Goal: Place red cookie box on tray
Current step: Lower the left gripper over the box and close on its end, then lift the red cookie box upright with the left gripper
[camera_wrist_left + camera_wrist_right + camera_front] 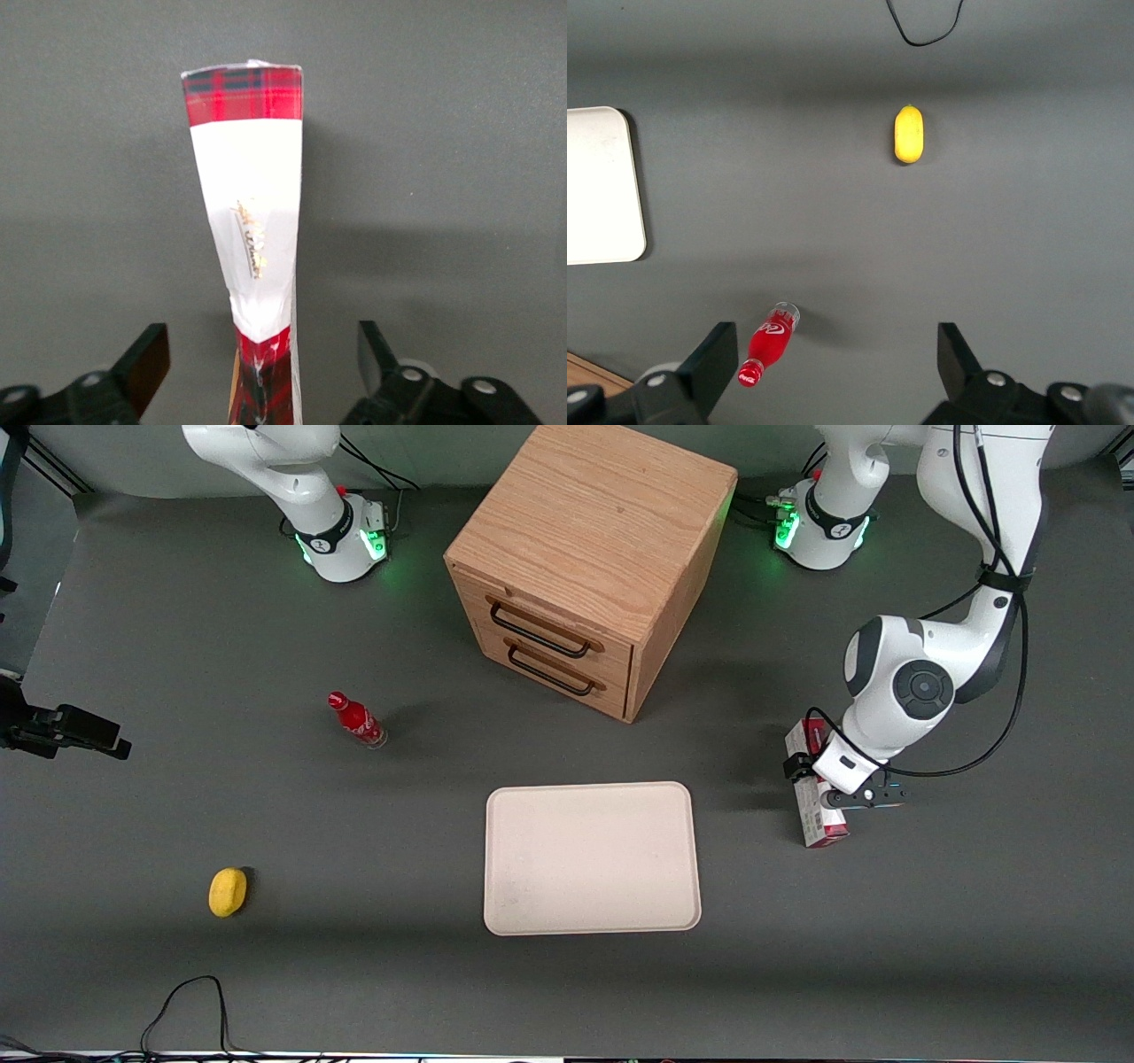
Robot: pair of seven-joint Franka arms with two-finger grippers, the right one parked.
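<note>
The red cookie box stands upright on a narrow side on the grey table beside the tray's short side, toward the working arm's end. In the left wrist view the red cookie box shows a white panel with red tartan ends. My gripper is down over the box's middle and hides that part in the front view. The gripper is open. Its black fingers stand one on each side of the carton, with a gap between each finger and the cardboard. The cream-white tray has nothing on it.
A wooden drawer cabinet stands farther from the front camera than the tray. A small red bottle and a yellow fruit-like object sit toward the parked arm's end. A black cable loops near the table's front edge.
</note>
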